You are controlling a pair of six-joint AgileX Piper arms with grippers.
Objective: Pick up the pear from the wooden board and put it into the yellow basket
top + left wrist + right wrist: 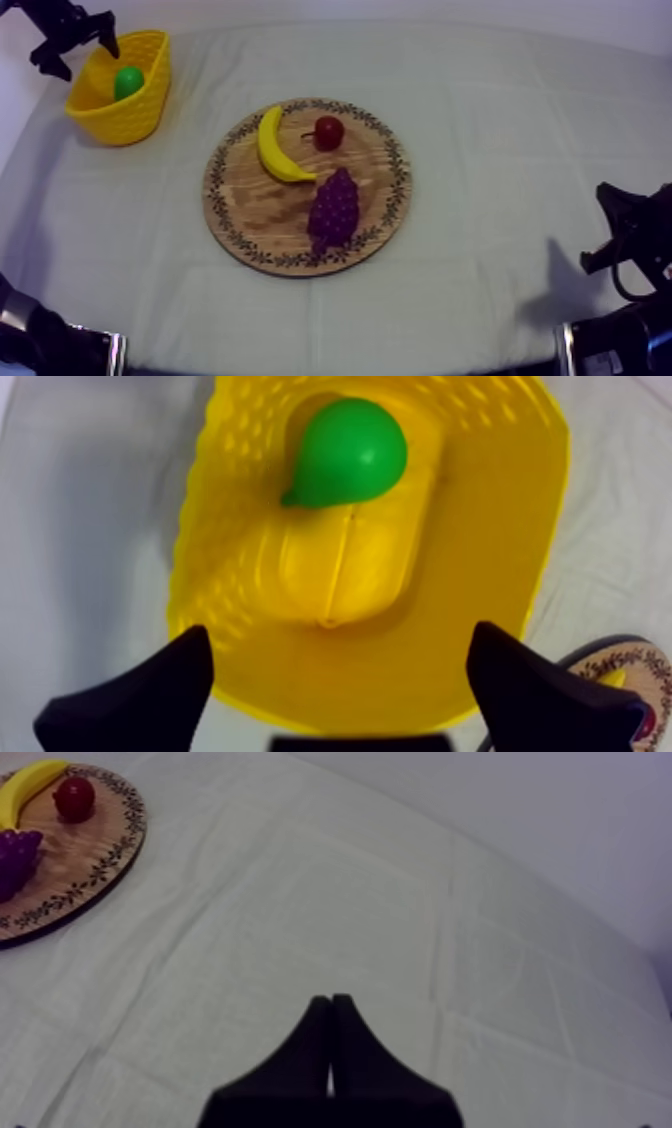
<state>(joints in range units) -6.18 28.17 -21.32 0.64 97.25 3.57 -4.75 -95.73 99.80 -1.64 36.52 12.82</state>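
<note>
The green pear [128, 82] lies inside the yellow basket [118, 122] at the table's far left. My left gripper [84, 52] hangs open just above the basket, nothing between its fingers. From the left wrist view the pear [350, 454] rests on the basket's floor, clear of the wall [480, 526], and my left gripper [340, 698] stands spread wide over the near rim. The round wooden board [250, 210] sits mid-table. My right gripper [622, 235] rests low at the right, and the right wrist view has that gripper [332, 1052] shut as a narrow wedge over bare cloth.
On the board lie a banana [275, 145], a small red fruit [328, 132] and a bunch of grapes [335, 208]. The right wrist view has the board [85, 862] far off with the same fruit. Open cloth stretches between the board and the right arm.
</note>
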